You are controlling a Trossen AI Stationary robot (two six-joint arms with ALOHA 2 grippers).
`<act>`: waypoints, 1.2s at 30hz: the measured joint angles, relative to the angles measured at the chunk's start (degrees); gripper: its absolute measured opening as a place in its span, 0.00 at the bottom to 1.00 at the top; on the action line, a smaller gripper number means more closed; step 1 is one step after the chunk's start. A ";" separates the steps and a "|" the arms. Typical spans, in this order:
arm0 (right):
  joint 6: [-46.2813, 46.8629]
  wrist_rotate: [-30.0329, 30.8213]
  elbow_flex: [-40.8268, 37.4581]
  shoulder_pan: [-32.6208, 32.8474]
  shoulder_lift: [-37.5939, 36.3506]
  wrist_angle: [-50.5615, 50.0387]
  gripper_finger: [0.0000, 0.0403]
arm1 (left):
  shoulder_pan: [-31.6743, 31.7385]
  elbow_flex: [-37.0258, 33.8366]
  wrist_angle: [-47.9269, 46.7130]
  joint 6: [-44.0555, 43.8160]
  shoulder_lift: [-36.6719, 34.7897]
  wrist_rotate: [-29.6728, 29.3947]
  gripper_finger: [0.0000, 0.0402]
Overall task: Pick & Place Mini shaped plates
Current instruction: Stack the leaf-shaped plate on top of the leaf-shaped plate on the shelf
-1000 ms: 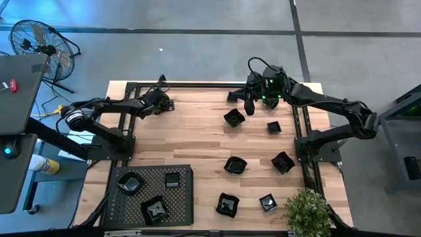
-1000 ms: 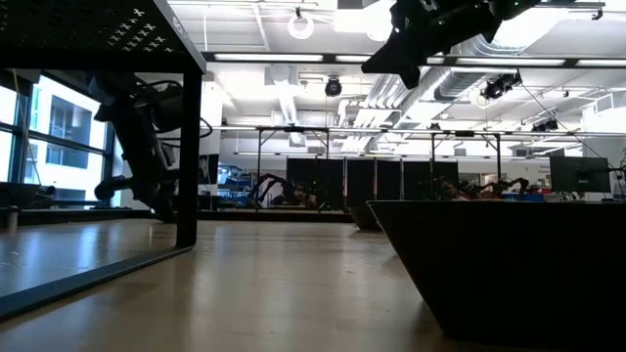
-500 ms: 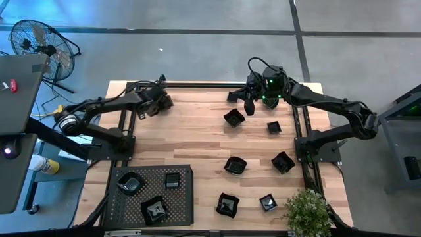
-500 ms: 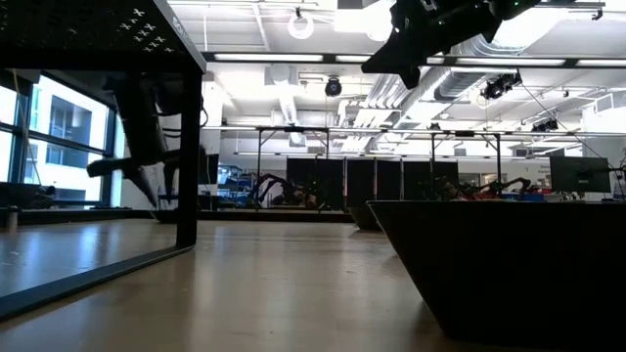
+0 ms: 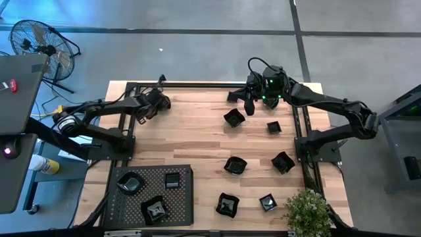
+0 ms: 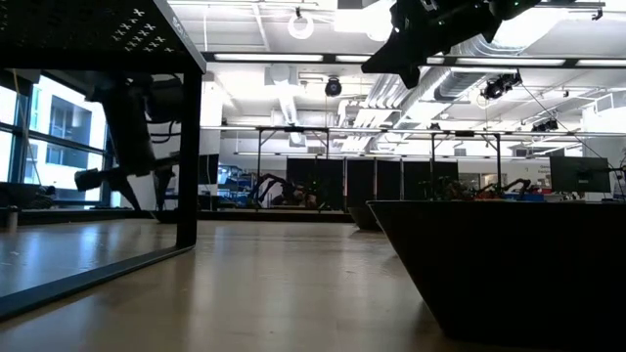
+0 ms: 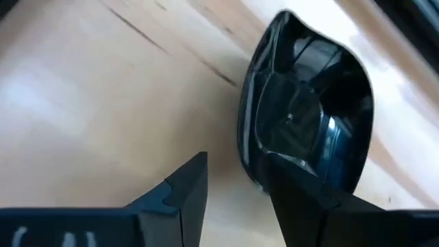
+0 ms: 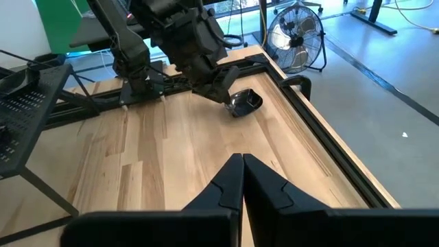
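Nine mini shaped plates show in full from above, plus one more near the left gripper. Six lie in full view on the bare wooden tabletop (image 5: 191,141) on the right arm's side: one angular plate (image 5: 233,118) just below the right gripper (image 5: 248,103), a small square plate (image 5: 273,127) beside it, two more at mid-table (image 5: 235,165) (image 5: 283,162), and two near the front edge (image 5: 227,205) (image 5: 268,202), close to a potted plant (image 5: 306,212). Three more sit on the perforated black tray (image 5: 181,197) at the front left: a rounded one (image 5: 130,183), a square one (image 5: 172,180) and an angular one (image 5: 155,210).

At the far left corner of the tabletop the left gripper (image 5: 162,102) is down by the black frame rail (image 5: 197,85). Its wrist view shows a glossy rounded plate (image 7: 305,120) just ahead of its spread fingers (image 7: 185,189), one finger touching or overlapping the plate's near rim, the other apart on the bare wood; the gripper is released, holding nothing. The right wrist view shows that same plate (image 8: 245,101) resting on the wood beside the rail, at the left gripper's tip.

The right gripper hangs above the far right of the tabletop with its fingers (image 8: 226,182) pressed together, clenched on nothing.
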 joint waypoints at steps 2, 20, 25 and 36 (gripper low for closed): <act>-0.19 0.00 0.00 0.00 0.00 0.02 0.01 | 0.00 -0.78 2.56 -0.03 0.02 -0.05 0.36; -1.28 0.02 0.00 0.00 0.00 0.00 0.00 | -0.01 -0.77 2.06 2.46 -3.88 -1.01 0.01; -1.28 0.02 0.00 0.00 0.00 0.00 0.00 | 0.00 2.02 -4.25 7.89 -10.38 -1.20 0.01; -1.50 0.00 0.00 -0.01 0.00 0.01 0.00 | -0.02 16.56 -22.30 46.80 -22.05 27.54 0.00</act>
